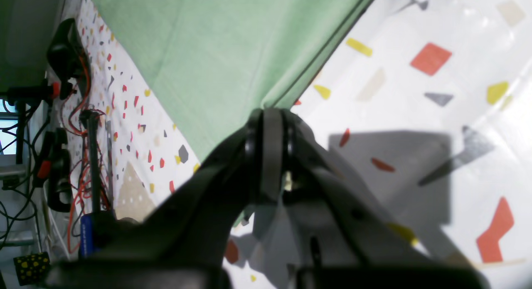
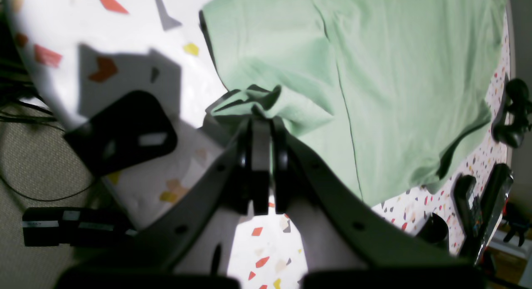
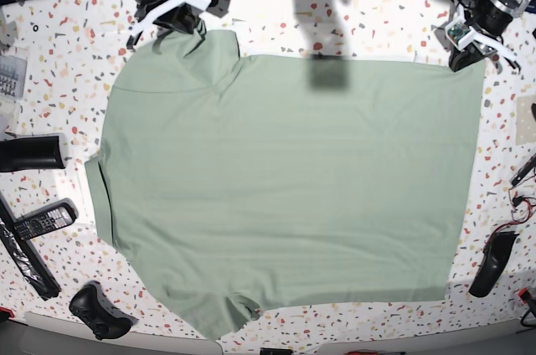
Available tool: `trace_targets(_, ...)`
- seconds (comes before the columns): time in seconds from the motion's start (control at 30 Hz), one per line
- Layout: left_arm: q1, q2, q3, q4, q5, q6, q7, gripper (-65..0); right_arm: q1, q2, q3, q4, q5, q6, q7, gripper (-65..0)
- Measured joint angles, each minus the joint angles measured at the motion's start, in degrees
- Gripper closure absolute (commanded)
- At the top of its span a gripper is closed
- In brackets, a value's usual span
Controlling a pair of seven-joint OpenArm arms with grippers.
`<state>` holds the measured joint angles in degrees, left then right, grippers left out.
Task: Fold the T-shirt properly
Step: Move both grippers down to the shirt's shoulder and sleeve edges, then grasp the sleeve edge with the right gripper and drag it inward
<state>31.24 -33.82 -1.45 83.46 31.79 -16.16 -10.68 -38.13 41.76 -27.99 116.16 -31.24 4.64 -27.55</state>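
The T-shirt (image 3: 285, 179) lies spread flat across the speckled table (image 3: 352, 12), filling most of it, with its collar end toward the base view's left and its hem toward the right. Both far corners are in hand. The left gripper (image 1: 270, 114) has its jaws closed on the hem corner, the cloth running taut away from the pinch in the left wrist view. The right gripper (image 2: 262, 114) is closed on a bunched fold of fabric at the sleeve and shoulder end, where the cloth puckers above the fingertips.

This looks like the opening of the first lengthwise fold: the far edge is gripped but the shirt appears still unfolded. The next move probably calls for both arms to lift together and carry that edge over toward the near edge at an even pace, keeping the cloth stretched between them so it lands without a slack belly or skew.

Beyond the shirt sit a remote control (image 3: 38, 221) and a game controller (image 3: 100, 309) at the table's near left, close to the sleeve.
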Motion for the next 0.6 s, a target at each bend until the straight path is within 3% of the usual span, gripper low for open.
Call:
trace_targets(0.17, 0.0, 0.0, 0.0, 0.0, 0.0, 0.1, 0.1, 0.0, -1.9, 0.5, 0.0, 0.0, 0.2, -0.8, -5.6, 0.0)
trace_targets(0.27, 0.0, 0.0, 0.0, 0.0, 0.1, 0.1, 0.2, 0.0, -3.3, 1.3, 0.0, 0.0, 0.7, -5.5, -5.5, 0.0)
trace_targets(0.43, 0.0, 0.0, 0.0, 0.0, 0.2, 0.1, 0.1, 0.0, -3.6, 4.3, 0.0, 0.0, 1.1, -7.0, -5.8, 0.0)
trace_targets(0.6, 0.0, 0.0, 0.0, 0.0, 0.2, 0.1, 0.2, 0.0, -3.5, 6.2, 0.0, 0.0, 1.0, -13.3, -6.1, 0.0)
